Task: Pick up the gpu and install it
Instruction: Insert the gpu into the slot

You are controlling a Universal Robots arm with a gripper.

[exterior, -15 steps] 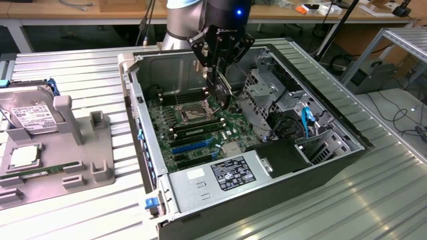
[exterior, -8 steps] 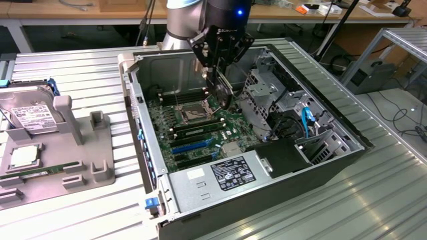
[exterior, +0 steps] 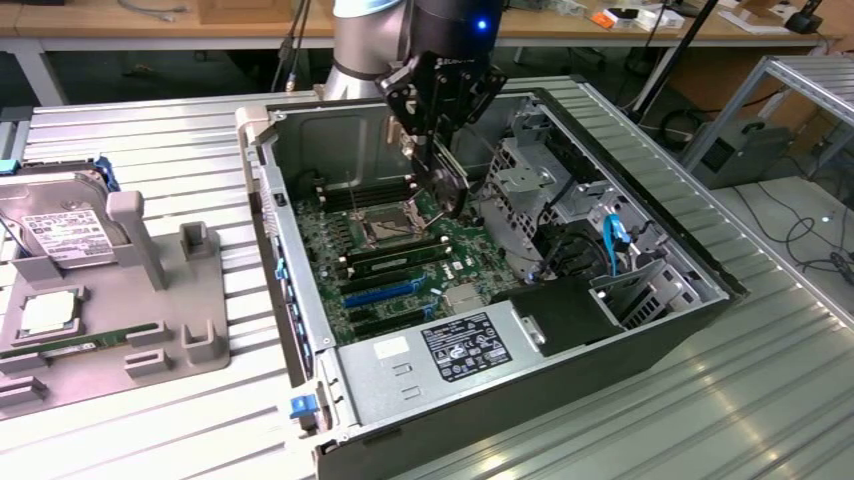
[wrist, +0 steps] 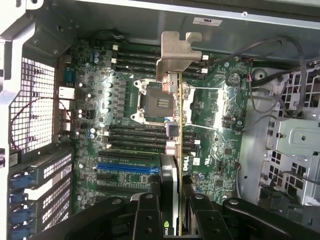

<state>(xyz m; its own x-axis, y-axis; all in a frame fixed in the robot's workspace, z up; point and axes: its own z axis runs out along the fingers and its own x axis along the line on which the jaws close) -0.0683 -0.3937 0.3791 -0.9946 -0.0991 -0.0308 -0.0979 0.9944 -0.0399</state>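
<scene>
The gripper (exterior: 430,140) pinches the gpu (exterior: 449,188) by one end, so the card hangs edge-on below it over the motherboard's (exterior: 461,270) socket, well apart from the blue slot (exterior: 384,292).

- The computer case (exterior: 271,190) lies open on the surface (exterior: 174,140).
- Inside it, the gpu (exterior: 447,185), clamped in the tool (exterior: 430,135), hangs over the motherboard (exterior: 400,275).
- At the exterior view's left, a holder (exterior: 187,330) on the surface carries a hard drive (exterior: 60,235).
</scene>
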